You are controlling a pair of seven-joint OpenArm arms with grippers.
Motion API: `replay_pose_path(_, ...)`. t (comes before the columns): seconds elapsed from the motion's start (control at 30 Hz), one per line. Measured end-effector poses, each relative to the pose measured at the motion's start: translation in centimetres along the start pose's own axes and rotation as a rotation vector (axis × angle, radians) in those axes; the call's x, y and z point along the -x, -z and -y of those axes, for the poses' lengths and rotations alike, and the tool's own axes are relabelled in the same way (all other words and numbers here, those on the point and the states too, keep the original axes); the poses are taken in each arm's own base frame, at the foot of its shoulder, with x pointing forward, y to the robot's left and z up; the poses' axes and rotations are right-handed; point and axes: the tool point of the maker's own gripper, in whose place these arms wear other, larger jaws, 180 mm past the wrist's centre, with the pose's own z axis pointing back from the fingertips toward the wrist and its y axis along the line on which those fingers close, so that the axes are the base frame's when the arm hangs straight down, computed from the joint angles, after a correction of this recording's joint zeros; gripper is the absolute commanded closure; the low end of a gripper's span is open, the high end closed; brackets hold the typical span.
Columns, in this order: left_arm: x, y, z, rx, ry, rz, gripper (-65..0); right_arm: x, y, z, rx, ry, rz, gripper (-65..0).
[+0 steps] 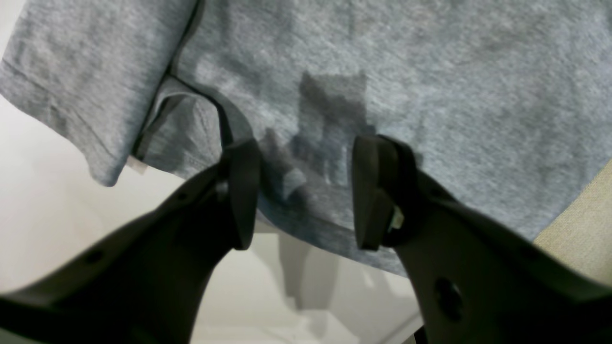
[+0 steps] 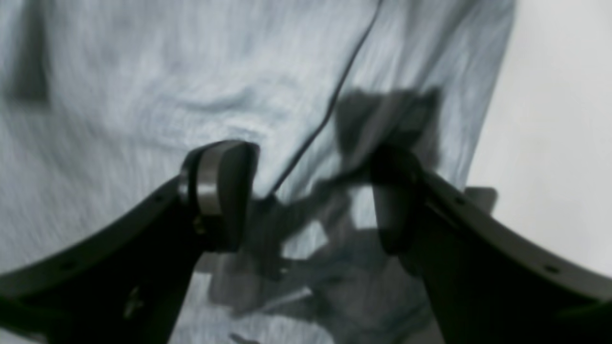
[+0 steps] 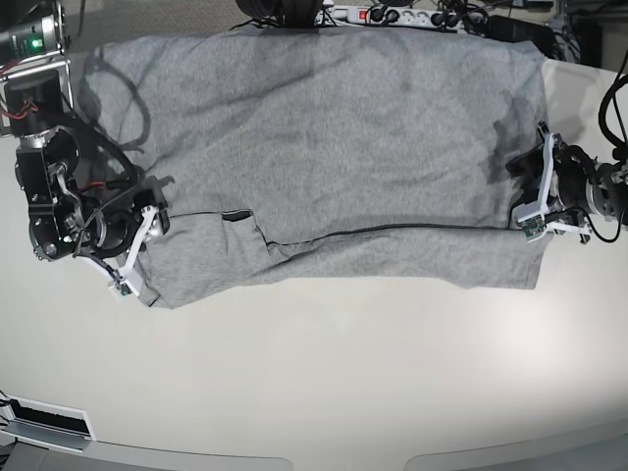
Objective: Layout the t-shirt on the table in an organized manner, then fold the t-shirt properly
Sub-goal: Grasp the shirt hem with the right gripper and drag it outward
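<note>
Left wrist view: the left gripper [image 1: 306,193] has its jaws apart over the hem edge of the grey t-shirt [image 1: 382,71], which fills the upper frame; pale desk [image 1: 48,191] shows lower left.

Right wrist view: the right gripper [image 2: 311,196] is spread wide above blurred cloth, holding nothing.

Base view: the t-shirt [image 3: 324,137] lies flat, long axis left to right across the upper half, a folded strip along its lower edge.

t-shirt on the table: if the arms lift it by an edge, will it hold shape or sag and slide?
Probably floppy: the t-shirt lies flat with a folded-over strip along its near edge, so a lifted edge would likely sag. It looks thin and light. On the smooth, glossy table it may slide or bunch when pushed rather than stay put.
</note>
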Motion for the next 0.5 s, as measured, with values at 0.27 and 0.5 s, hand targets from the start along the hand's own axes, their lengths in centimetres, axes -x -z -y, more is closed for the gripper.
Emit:
replay_pose_path(0.27, -0.7, 0.5, 0.4, 0.011, -0.001, 0.018, -31.9, -0.7, 0.0, -2.1, -0.120, 0.049, 0.035, -31.7)
replay_pose_path(0.5, -0.7, 0.5, 0.5, 0.011, -0.001, 0.019, -31.9, -1.0, -0.4, -2.8, -0.167, -0.004, 0.012, 0.0)
